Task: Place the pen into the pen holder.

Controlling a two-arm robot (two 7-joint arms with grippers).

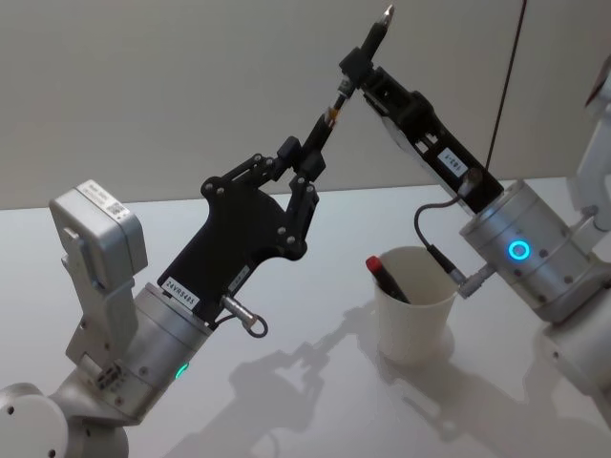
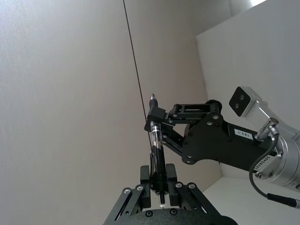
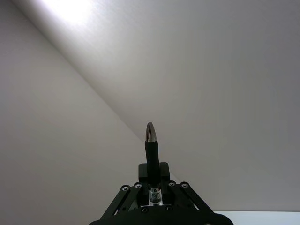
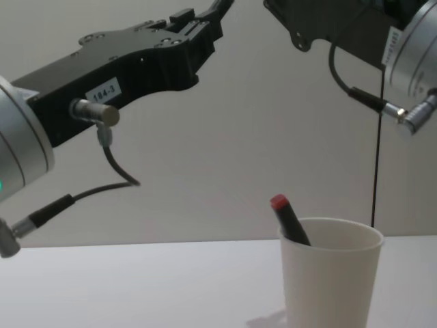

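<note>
A plain white surface runs back to a bare pale wall, with a thin dark cord hanging down the wall behind the right arm. Both arms are raised well above the surface, and between them, high in the air, is the pen.

The left gripper has its fingers pinched on the pen's lower end; in the left wrist view the fingers clamp either side of the barrel, with a small white tip sticking out just below them. The right gripper has its fingers closed on the pen farther up, so the dark grip and the silvery cone-shaped nose stand out beyond them. The pen is tilted, nose uppermost, spanning the short gap from one set of fingers to the other. It is slim and mostly black, with a clear section in the barrel.

Well below the fingers stands the pen holder, a white paper cup, upright on the surface. A black marker with a red cap leans against its inner wall.
</note>
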